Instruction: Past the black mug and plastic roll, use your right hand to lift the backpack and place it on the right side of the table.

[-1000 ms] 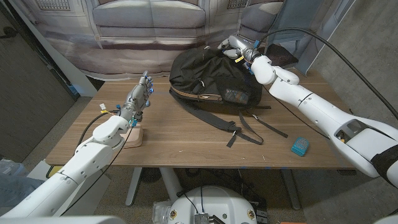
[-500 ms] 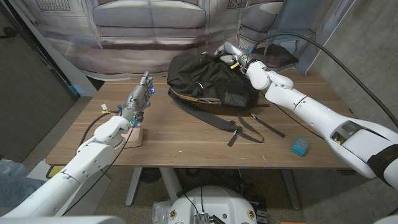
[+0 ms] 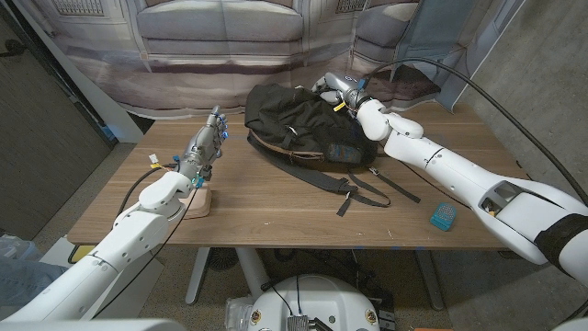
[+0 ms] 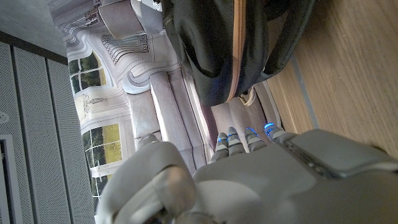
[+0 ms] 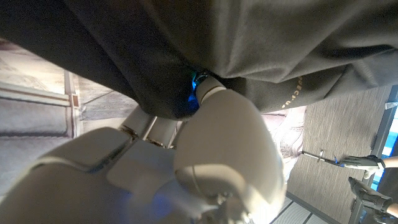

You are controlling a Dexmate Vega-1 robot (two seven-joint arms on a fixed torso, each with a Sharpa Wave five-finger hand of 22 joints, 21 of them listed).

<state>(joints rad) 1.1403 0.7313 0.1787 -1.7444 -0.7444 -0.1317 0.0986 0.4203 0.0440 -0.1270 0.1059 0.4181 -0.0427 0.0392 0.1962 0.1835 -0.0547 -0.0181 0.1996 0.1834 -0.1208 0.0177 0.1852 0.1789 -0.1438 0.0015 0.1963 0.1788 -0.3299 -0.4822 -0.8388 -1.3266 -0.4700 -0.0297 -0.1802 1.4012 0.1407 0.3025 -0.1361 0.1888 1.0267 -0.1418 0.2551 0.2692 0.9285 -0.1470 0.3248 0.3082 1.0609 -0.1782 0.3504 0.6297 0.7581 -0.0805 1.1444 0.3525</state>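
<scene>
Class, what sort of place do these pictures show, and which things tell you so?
Probably a staged robot test area: a printed backdrop behind the wooden table, cables, and a black fabric backpack.

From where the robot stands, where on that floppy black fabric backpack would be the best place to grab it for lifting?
Probably the top end of the black fabric backpack, at the table's far edge, where the right hand already is, reaching over from the robot's right. The bag lies slumped with its straps trailing toward the robot, so lifting by the top should let body and straps hang beneath.

Black backpack [image 3: 303, 122] with tan trim, slumped at the table's far middle, straps trailing toward the near edge.
</scene>
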